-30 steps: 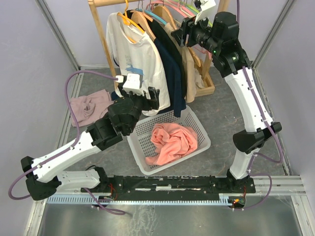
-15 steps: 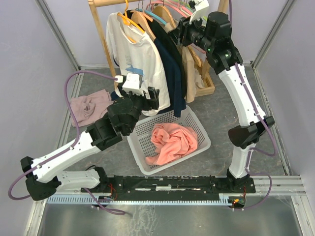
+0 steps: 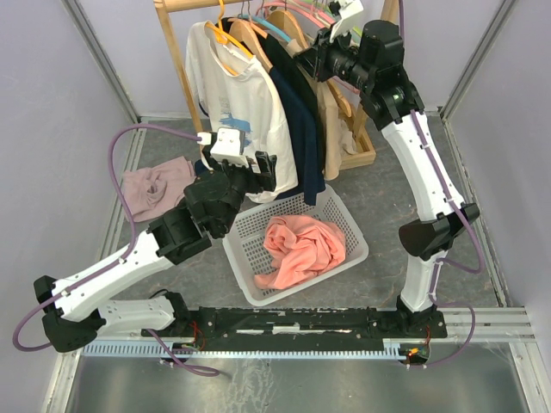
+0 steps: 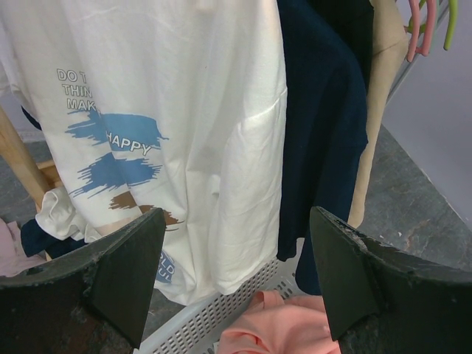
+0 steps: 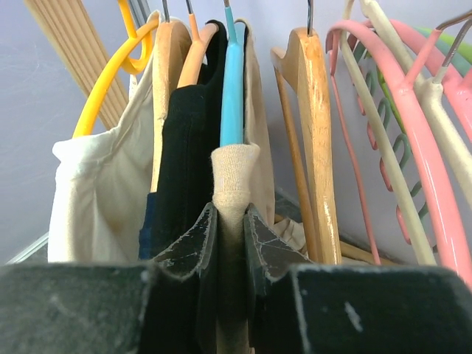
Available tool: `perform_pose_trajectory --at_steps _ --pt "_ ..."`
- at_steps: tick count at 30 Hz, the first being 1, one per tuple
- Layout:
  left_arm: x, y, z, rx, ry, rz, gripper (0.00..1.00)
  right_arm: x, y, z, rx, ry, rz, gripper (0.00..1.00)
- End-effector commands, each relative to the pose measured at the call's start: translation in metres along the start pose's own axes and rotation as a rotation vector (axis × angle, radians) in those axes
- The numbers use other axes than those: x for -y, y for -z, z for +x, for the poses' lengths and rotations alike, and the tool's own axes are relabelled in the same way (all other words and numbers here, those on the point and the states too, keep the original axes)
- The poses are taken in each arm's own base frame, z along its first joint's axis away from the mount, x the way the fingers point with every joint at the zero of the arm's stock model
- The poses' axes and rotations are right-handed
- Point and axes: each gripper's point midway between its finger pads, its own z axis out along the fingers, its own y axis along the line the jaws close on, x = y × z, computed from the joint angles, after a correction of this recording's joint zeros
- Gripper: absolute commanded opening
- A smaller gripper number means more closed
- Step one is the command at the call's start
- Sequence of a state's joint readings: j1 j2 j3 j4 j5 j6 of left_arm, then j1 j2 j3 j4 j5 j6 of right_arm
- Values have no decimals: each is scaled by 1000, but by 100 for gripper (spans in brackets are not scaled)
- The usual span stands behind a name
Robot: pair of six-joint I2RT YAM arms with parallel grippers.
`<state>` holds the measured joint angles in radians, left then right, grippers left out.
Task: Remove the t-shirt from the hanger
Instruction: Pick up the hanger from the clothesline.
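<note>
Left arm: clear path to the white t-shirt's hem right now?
Probably yes: the left arm has its jaws open, facing the white t-shirt with nothing between; the basket sits lower.

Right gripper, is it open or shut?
Shut on the beige shirt. In the right wrist view, the fingers of the right gripper pinch its shoulder fabric just under the blue hanger.
</note>
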<state>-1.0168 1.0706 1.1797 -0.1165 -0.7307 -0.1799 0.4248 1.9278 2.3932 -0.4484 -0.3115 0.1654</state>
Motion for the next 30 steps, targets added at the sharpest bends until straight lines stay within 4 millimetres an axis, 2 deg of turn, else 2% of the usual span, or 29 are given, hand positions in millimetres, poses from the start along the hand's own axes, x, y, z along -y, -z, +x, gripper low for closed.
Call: perform_pose_trajectory --at_steps 1,9,12,24,30 --pt "-2 4 -29 70 48 -3 86 -6 15 -62 190 32 10 1" --pt "-4 6 -34 79 59 -4 86 -12 40 -114 351 35 35 1" --pt "-3 6 -37 85 62 -4 86 -14 49 -127 390 36 43 1" --pt "5 1 -43 90 58 12 86 -21 77 -161 491 73 59 1" --pt "4 0 -51 105 50 1 86 -28 91 -164 493 93 52 1"
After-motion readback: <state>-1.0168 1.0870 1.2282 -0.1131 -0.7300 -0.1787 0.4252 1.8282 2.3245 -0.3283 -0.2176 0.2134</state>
